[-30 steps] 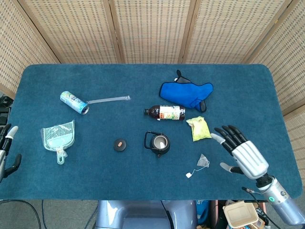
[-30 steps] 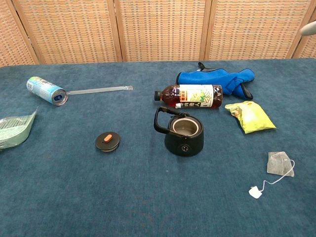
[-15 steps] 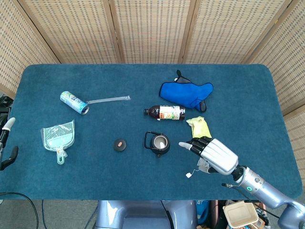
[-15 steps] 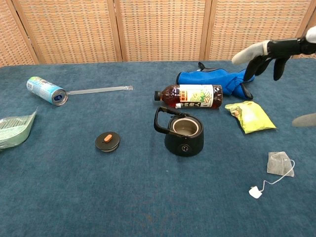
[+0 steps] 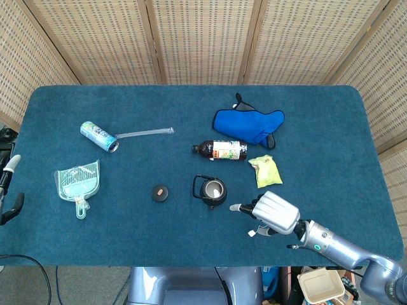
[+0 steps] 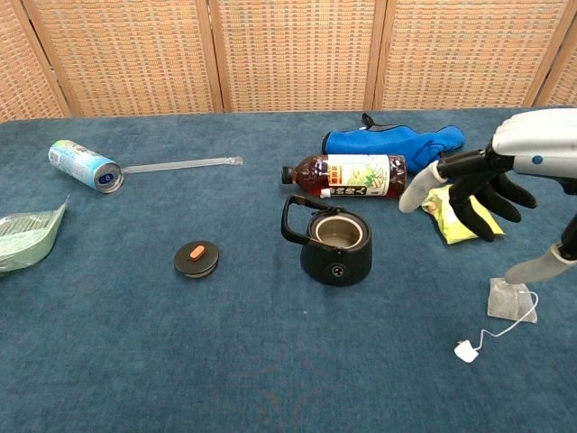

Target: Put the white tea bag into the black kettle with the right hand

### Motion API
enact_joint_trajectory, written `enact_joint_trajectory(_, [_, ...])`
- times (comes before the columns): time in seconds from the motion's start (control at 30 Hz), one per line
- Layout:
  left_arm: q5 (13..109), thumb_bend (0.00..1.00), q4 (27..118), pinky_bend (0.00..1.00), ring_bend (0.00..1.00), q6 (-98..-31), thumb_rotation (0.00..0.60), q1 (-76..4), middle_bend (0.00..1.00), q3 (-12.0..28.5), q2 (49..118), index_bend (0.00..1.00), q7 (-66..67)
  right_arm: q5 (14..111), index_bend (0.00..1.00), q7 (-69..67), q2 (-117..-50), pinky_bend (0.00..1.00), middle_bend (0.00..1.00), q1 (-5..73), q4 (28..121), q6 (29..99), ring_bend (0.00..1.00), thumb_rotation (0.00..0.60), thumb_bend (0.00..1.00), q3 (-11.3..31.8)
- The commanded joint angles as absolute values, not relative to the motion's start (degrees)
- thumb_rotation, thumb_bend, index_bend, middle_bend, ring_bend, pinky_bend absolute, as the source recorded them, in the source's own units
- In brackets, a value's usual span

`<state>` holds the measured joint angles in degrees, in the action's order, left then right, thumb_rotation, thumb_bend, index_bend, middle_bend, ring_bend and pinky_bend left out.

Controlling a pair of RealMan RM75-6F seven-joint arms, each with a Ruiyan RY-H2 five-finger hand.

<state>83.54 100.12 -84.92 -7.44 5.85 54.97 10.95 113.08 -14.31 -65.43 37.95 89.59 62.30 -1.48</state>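
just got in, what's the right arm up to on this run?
The right hand is above the white tea bag, fingers spread, holding nothing yet. The tea bag lies flat on the table, its string and tag trailing toward the front edge. The black kettle stands open, to the tea bag's left in the chest view; its lid lies apart. The left hand sits idle at the table's edge.

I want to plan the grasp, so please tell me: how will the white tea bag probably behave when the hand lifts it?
The white tea bag looks thin and flat, so it is probably very light and floppy. Its string ends in a small tag, which would likely dangle and swing. Lying flat on the blue cloth, it may be hard to pinch; the right hand hovers above it.
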Motion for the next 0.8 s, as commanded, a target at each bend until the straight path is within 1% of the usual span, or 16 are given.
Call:
enact_joint_trajectory(0.03, [83.55,0.48,100.07,0.0,0.0,-84.97,0.6,-7.43,0.0,5.8,55.03,0.03,10.94,112.95,0.29,-14.7,-65.99,0.79,0.73,38.57,89.01,61.61,0.74,0.6,0.25,-2.16])
enact_joint_trajectory(0.1, [83.58,0.48,99.97,0.0,0.0,-85.03,0.6,-7.42,0.0,5.73,55.15,0.03,10.83,112.63,0.31,-15.08,-66.59,0.81,0.76,39.19,88.46,60.67,0.77,0.6,0.26,-2.77])
enact_joint_trajectory(0.17, [83.66,0.48,99.85,0.0,0.0,-85.08,0.6,-7.41,0.0,5.65,55.24,0.03,10.77,112.26,0.33,-15.4,-67.0,0.83,0.78,39.71,87.96,60.2,0.79,0.6,0.29,-3.13])
enact_joint_trajectory(0.47, [83.79,0.48,99.44,0.0,0.0,-85.05,0.6,-7.45,0.0,5.4,55.6,0.03,10.43,110.89,0.37,-14.46,-68.84,0.85,0.8,40.66,86.41,59.45,0.81,0.6,0.41,-4.05])
enact_joint_trajectory(0.63, [83.91,0.48,99.25,0.0,0.0,-85.06,0.6,-7.47,0.0,5.28,55.77,0.03,10.25,110.3,0.4,-13.75,-69.76,0.85,0.81,40.93,85.89,58.85,0.81,0.6,0.43,-4.74])
enact_joint_trajectory(0.8, [84.05,0.48,99.06,0.0,0.0,-84.98,0.6,-7.52,0.0,5.14,55.98,0.03,10.07,109.44,0.41,-12.68,-70.92,0.85,0.81,40.98,84.98,58.41,0.81,0.6,0.44,-5.15])
